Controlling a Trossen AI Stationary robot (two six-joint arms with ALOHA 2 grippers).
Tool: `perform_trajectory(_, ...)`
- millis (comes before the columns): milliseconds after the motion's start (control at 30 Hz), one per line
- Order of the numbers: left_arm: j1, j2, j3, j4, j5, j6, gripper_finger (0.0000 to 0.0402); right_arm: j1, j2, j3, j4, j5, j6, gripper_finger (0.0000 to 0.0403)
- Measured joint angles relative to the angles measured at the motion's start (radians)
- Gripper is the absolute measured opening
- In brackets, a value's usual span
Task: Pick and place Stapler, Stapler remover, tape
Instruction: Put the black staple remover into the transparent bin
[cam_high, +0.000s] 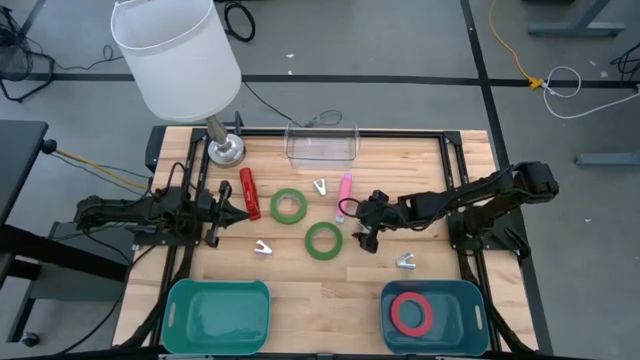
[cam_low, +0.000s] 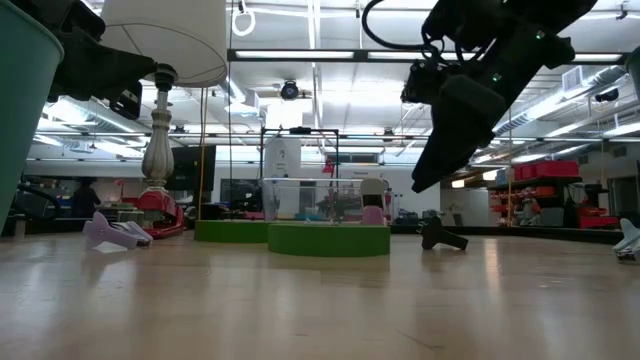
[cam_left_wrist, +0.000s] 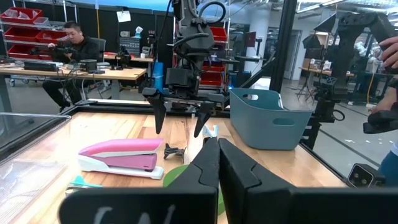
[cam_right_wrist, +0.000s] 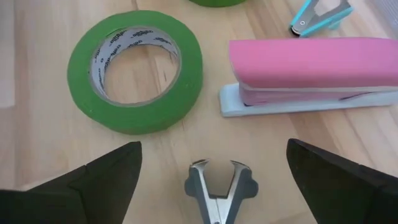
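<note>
Right pincer (cam_right_wrist: 214, 163) gapes above steel-clawed staple remover (cam_right_wrist: 219, 190).

high view: straight down over the whole tabletop (cam_high: 300, 290), both arms in shot
low view: sits at tabletop level, looking flat across into the room
left wrist: faces across toward the other arm
right wrist: close, looking down
shared: pink stapler (cam_right_wrist: 311, 68) and a green tape ring (cam_right_wrist: 134, 71) show in all four views
</note>
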Motion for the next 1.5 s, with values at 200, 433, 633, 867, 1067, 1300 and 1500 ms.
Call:
perform_trajectory(200,0.0,0.0,0.0,0.0,0.0,0.0,0.0003,0.0,0.009,0.0,0.002,0.001,-0.001,0.04)
perform_trajectory(433,0.0,0.0,0.0,0.0,0.0,0.0,0.0003,0.0,0.057,0.0,0.0,0.0,-0.004,0.0398)
perform_trajectory(633,0.0,0.0,0.0,0.0,0.0,0.0,0.0003,-0.001,0.063,-0.013,0.009,-0.006,-0.03,0.0399)
perform_trajectory(867,0.0,0.0,0.0,0.0,0.0,0.0,0.0003,0.0,0.063,-0.055,0.007,-0.045,-0.031,0.0398)
perform_trajectory(1067,0.0,0.0,0.0,0.0,0.0,0.0,0.0003,-0.004,0.065,-0.077,0.042,-0.026,-0.042,0.0398)
perform_trajectory(1300,0.0,0.0,0.0,0.0,0.0,0.0,0.0003,-0.004,0.125,-0.087,0.08,-0.033,-0.04,0.0398)
perform_trajectory(1500,0.0,0.0,0.0,0.0,0.0,0.0,0.0003,-0.004,0.14,-0.087,0.123,-0.024,-0.035,0.0398)
